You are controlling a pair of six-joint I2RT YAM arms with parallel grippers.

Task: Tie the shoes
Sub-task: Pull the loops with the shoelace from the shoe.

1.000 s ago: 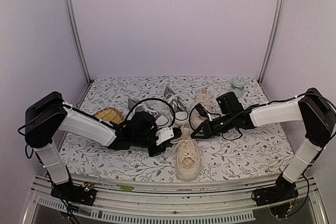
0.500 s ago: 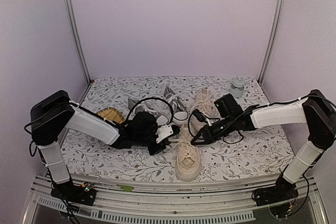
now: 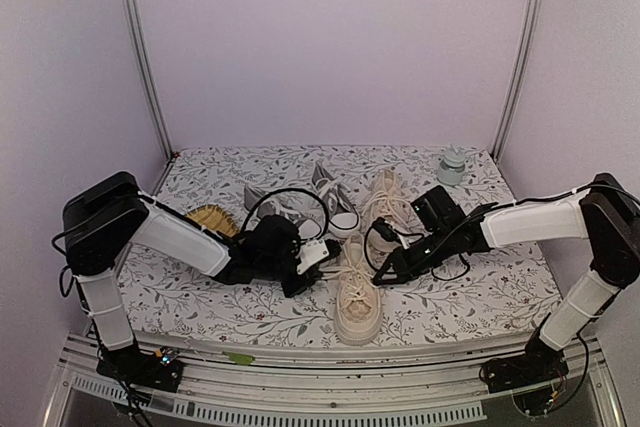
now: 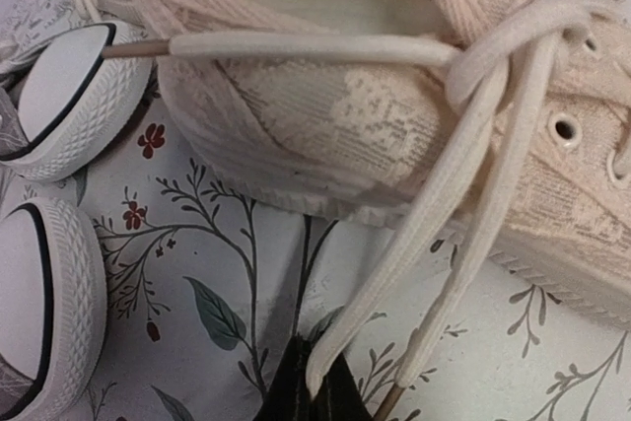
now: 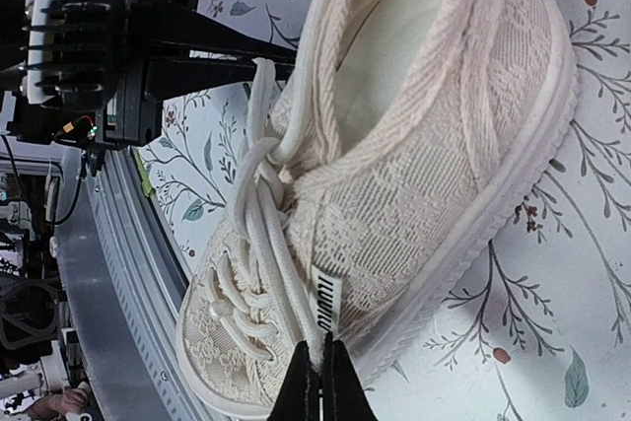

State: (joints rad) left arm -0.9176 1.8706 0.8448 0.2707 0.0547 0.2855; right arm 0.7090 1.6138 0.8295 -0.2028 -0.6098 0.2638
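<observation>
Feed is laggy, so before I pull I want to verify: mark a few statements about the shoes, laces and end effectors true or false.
1. The left end effector is shut on a lace of the near cream shoe. True.
2. The right end effector is wide open. False: it is shut on another lace of the same shoe.
3. The grey shoes lie nearer the arm bases than that shoe. False: they lie behind it.
4. A small container stands at the far right corner of the table. True.
</observation>
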